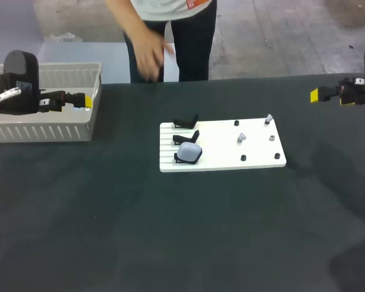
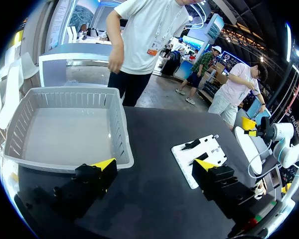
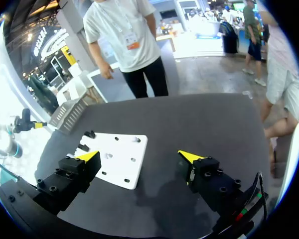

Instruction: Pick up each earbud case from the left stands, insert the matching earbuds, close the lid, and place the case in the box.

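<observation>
**While both arms hang clear, one case sits on the board**

Since neither arm touches any item, the layout reads plainly from the head view. A white board point(image 1: 222, 146) lies flat near the middle of the dark surface point(image 1: 170, 243). Three black stands line the board's left edge. The two farther stands point(image 1: 185, 121) are bare. The stand nearest the robot carries a pale, rounded earbud case point(image 1: 188, 152); whether its lid is open or closed cannot be told. On the right part of the board, small pale earbuds point(image 1: 241, 138) sit on pegs among a few dark pegs point(image 1: 243, 158).

A grey slatted basket point(image 1: 48, 131) rests at the far left of the surface, well apart from the board. The left arm point(image 1: 18, 82) hangs over the basket's board-side end. The left jaws stand wide apart with nothing between them.

The right arm point(image 1: 359, 91) hangs at the far right edge, well apart from the board. The right jaws are likewise spread wide and hold nothing.
</observation>
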You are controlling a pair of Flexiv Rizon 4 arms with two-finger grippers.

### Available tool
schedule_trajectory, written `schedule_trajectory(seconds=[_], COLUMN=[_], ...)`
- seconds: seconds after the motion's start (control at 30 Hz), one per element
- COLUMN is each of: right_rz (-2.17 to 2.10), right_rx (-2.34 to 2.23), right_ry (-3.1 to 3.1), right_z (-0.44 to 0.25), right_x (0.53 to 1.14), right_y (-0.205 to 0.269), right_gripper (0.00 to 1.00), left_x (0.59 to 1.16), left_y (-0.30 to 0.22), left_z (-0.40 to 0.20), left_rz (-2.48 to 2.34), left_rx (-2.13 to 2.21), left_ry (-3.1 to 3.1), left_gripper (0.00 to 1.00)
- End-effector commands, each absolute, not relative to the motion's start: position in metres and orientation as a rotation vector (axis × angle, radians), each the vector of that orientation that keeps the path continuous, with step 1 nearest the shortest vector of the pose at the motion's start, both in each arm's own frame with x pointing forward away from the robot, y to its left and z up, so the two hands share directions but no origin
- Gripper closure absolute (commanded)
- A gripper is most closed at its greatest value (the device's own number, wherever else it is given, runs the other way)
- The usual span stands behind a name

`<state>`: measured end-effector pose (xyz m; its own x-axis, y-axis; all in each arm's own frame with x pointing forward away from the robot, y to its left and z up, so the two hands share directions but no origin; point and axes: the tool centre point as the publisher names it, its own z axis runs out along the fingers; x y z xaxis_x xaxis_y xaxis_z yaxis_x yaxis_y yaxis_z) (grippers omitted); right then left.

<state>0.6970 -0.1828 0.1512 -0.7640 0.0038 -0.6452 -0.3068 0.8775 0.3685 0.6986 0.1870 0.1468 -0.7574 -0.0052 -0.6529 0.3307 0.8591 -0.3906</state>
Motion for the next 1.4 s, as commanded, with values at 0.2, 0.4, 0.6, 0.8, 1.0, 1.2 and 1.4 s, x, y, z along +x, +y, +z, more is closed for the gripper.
schedule_trajectory(seconds=[0.2,0.4,0.6,0.8,1.0,1.2,1.4], right_rz=[0.609,0.609,0.609,0.609,0.609,0.609,0.609], right_rx=[-0.219,-0.219,-0.219,-0.219,-0.219,-0.219,-0.219], right_ry=[2.375,2.375,2.375,2.375,2.375,2.375,2.375], right_z=[0.151,0.151,0.151,0.151,0.151,0.151,0.151], right_x=[0.698,0.698,0.698,0.698,0.698,0.698,0.698], right_y=[-0.183,-0.183,-0.183,-0.183,-0.183,-0.183,-0.183], right_gripper=[0.0,0.0,0.0,0.0,0.0,0.0,0.0], left_x=[0.699,0.699,0.692,0.69,0.685,0.682,0.682], left_y=[0.185,0.185,0.178,0.17,0.158,0.148,0.148], left_z=[0.149,0.149,0.148,0.144,0.15,0.155,0.155], left_rz=[-0.639,-0.639,-0.781,-0.849,-0.861,-0.83,-0.83], left_rx=[0.231,0.231,0.667,1.044,1.196,1.221,1.221], left_ry=[2.368,2.368,2.027,1.769,1.634,1.705,1.705], left_gripper=[0.0,0.0,0.0,0.0,0.0,0.0,0.0])
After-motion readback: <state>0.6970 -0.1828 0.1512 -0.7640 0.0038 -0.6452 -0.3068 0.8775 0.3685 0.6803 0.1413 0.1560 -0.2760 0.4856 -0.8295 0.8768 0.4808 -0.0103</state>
